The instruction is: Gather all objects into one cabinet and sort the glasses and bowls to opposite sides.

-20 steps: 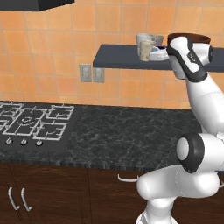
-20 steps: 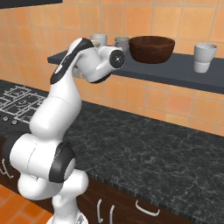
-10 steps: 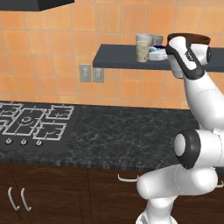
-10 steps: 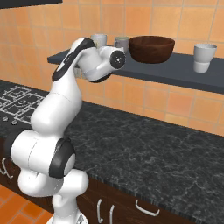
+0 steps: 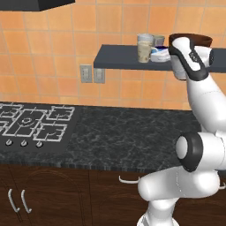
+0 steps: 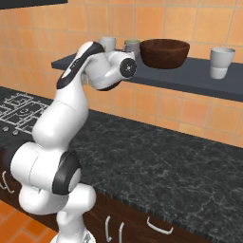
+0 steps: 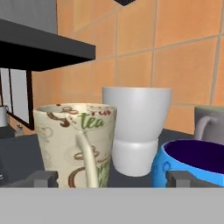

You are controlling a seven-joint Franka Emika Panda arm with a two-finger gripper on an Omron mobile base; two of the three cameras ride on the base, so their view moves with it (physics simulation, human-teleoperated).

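My gripper (image 7: 111,178) is open, its two fingertips wide apart with nothing gripped between them. Straight ahead on the dark shelf board (image 5: 119,57) stand the beige patterned mug (image 7: 74,144), a pale white cup (image 7: 135,127) behind it, and the small blue bowl (image 7: 192,164) to the right. A grey mug (image 7: 212,122) peeks in at the far right edge. In the left base view the beige mug (image 5: 144,48) and blue bowl (image 5: 160,54) sit just left of my wrist (image 5: 185,59). The big brown bowl (image 6: 164,52) rests mid-shelf, and another white cup (image 6: 221,61) stands further right.
Below the shelf runs a black speckled counter (image 5: 128,132) with a gas hob (image 5: 31,126) at the left. A wall socket (image 5: 92,74) sits under the shelf's left end. Dark base cabinets with handles (image 5: 15,201) line the front. A range hood (image 5: 39,4) hangs top left.
The jaws have gone from shut to wide open. The arm has hardly moved at the shelf's front.
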